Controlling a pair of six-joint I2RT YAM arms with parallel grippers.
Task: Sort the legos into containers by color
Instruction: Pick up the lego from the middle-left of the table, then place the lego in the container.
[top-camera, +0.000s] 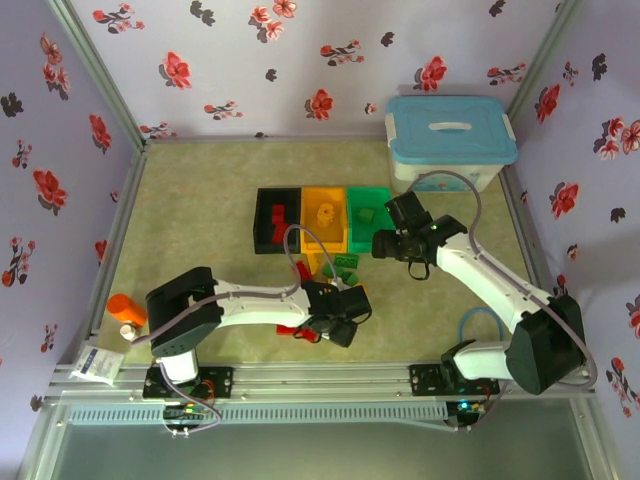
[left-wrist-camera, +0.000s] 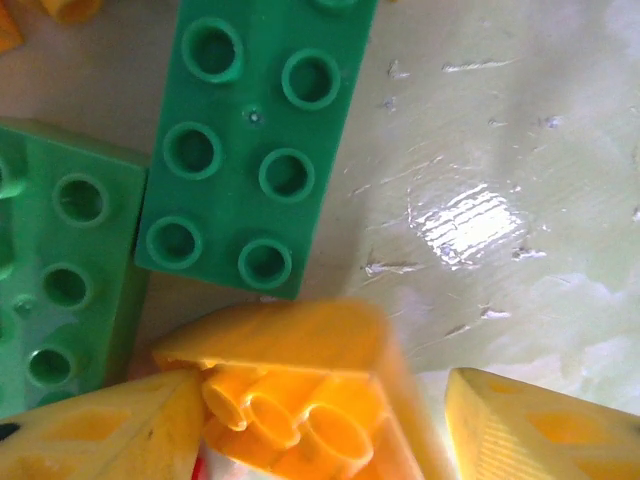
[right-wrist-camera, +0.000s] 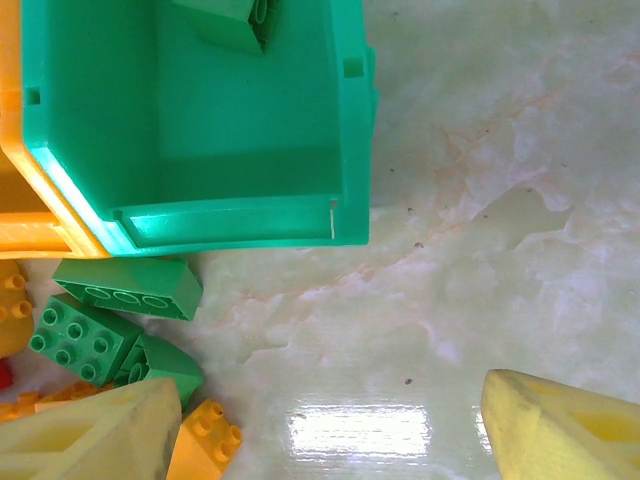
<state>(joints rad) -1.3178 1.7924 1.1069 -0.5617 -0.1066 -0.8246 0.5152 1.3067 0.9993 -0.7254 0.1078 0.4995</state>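
Observation:
The containers stand in a row: black bin (top-camera: 262, 222), yellow-orange bin (top-camera: 324, 240), green bin (top-camera: 383, 222). Loose legos (top-camera: 338, 268) lie in front of them. My left gripper (top-camera: 335, 322) is low over the pile. In its wrist view the left gripper (left-wrist-camera: 325, 400) is open around a yellow-orange brick (left-wrist-camera: 300, 345); the brick rests against the left finger, and a narrow gap separates it from the right one. Two green bricks (left-wrist-camera: 255, 140) (left-wrist-camera: 60, 260) lie just beyond. My right gripper (right-wrist-camera: 322, 400) is open and empty over bare table, just in front of the green bin's wall (right-wrist-camera: 240, 228).
A green brick (right-wrist-camera: 225, 20) lies inside the green bin. Green bricks (right-wrist-camera: 125, 287) and a yellow brick (right-wrist-camera: 205, 445) lie left of the right gripper. A large white box with a blue lid (top-camera: 450, 140) stands back right. An orange cylinder (top-camera: 125, 310) and a white packet (top-camera: 100, 362) sit front left.

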